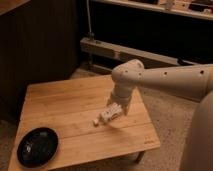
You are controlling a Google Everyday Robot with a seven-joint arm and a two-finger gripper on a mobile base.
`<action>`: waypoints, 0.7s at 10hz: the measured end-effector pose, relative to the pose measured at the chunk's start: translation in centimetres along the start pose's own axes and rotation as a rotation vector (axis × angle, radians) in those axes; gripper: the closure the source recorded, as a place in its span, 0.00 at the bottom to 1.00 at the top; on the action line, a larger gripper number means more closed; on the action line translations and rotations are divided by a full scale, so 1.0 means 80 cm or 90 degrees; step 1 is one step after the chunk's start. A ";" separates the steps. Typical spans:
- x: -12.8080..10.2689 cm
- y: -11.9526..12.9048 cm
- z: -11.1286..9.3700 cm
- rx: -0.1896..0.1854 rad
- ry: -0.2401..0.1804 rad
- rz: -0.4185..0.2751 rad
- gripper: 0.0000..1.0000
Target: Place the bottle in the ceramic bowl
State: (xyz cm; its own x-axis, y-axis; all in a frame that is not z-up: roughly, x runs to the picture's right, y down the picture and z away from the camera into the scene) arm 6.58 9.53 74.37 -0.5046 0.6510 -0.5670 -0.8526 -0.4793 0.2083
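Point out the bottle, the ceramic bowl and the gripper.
bottle [104, 118]: camera view, white body.
ceramic bowl [21, 149]: camera view, left rim.
gripper [113, 110]: camera view, its tip, just over the bottle.

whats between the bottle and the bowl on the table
Just bare table from bottle to bowl, in the camera view. The claw is over the bottle.
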 end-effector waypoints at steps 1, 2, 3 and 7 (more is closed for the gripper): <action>-0.012 -0.004 0.007 -0.008 0.004 0.012 0.35; -0.019 -0.004 0.013 -0.010 0.009 0.018 0.35; -0.027 -0.003 0.018 -0.011 0.013 0.024 0.35; -0.052 0.011 0.036 -0.003 0.033 0.030 0.35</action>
State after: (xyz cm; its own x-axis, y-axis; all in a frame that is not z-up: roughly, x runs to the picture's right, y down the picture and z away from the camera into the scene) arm 7.50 8.10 79.19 -0.5370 0.5961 -0.5970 -0.8268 -0.5124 0.2321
